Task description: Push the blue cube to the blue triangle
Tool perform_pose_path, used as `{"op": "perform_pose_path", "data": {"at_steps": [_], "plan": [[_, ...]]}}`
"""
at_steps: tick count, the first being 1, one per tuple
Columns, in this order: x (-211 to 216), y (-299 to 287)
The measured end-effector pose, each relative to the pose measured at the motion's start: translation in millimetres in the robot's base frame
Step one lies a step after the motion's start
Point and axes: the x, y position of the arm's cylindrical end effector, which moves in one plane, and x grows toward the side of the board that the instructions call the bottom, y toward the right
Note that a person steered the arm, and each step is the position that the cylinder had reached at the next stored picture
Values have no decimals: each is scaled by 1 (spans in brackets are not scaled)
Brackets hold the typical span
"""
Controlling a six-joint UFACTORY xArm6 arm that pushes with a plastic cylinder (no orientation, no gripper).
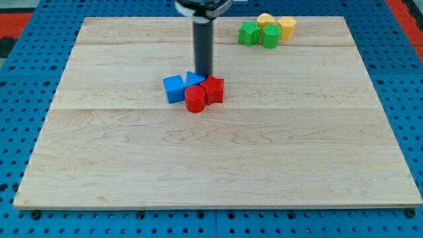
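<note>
A blue cube [174,88] sits left of centre on the wooden board [218,158]. Touching its right side is a second blue block [193,79], partly hidden, which looks like the blue triangle. My tip [203,74] stands just behind this cluster, at the blue triangle's right edge and right of the cube. A red cylinder [195,100] and a red star-shaped block [213,90] press against the blue blocks from the right and front.
At the view's top right stand a green star-shaped block [248,32], a green cylinder [270,36], and two yellow blocks [266,20] [287,26], all bunched together. A blue pegboard [20,99] surrounds the board.
</note>
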Motion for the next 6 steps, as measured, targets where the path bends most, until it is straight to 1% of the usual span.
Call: {"op": "perform_pose_path", "data": {"at_steps": [2,3,4,5,6], "plan": [[43,-70],[50,-103],[8,-89],[-17,-99],[-7,-160]]}}
